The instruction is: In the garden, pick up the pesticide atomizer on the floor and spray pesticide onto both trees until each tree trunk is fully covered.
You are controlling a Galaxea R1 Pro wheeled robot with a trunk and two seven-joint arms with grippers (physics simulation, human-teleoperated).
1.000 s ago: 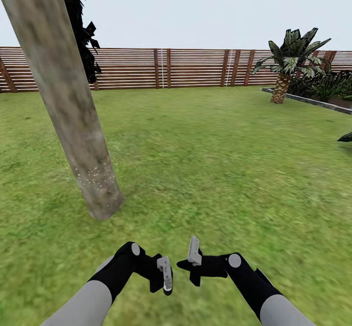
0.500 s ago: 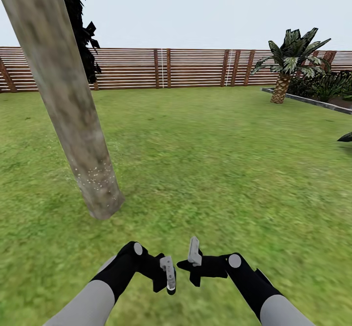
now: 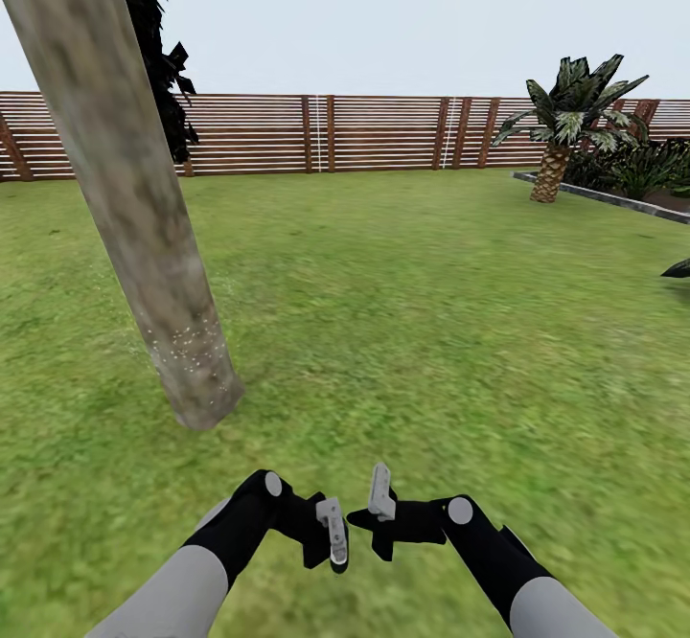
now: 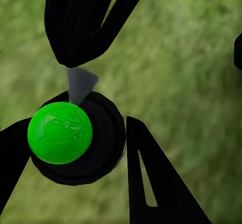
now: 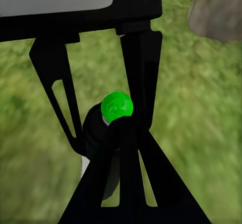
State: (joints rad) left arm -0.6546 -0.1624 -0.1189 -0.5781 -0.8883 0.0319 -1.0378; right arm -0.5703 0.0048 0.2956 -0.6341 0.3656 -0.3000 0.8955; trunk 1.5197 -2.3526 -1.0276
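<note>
Head view first: the left gripper [image 3: 333,535] and the right gripper [image 3: 380,499] are hanging low and close together over the grass [image 3: 431,331], fingertips nearly meeting, each showing a pale grey pad. Ahead on the robot's left, the thick tree trunk [image 3: 144,207] is rising at a slant out of the lawn, and pale specks are dotting the bark near its foot. A dark narrow tree [image 3: 158,54] is peeking out behind it. The brown slatted fence [image 3: 383,130] is running across the back, and a short palm [image 3: 565,121] is standing off to the right beside a raised border.

Over to the left wrist view: the atomizer [image 4: 60,133] is showing its bright green ball top sitting on a round black body, with a small grey cone poking out of it. It is lying right between the left gripper's two black fingers [image 4: 151,193], which are spread wide to either side of it. Whether they are pressing on it, I cannot tell.

Right wrist view now: the same green ball [image 5: 117,107] is sitting just beyond the right gripper's closed fingertips, between the left gripper's fingers [image 5: 142,67], which are standing apart, with the dark body just beside one of them. Gripping or just straddling, I cannot tell. The base of the trunk [image 5: 217,9] is showing at one corner, well apart from the atomizer.
</note>
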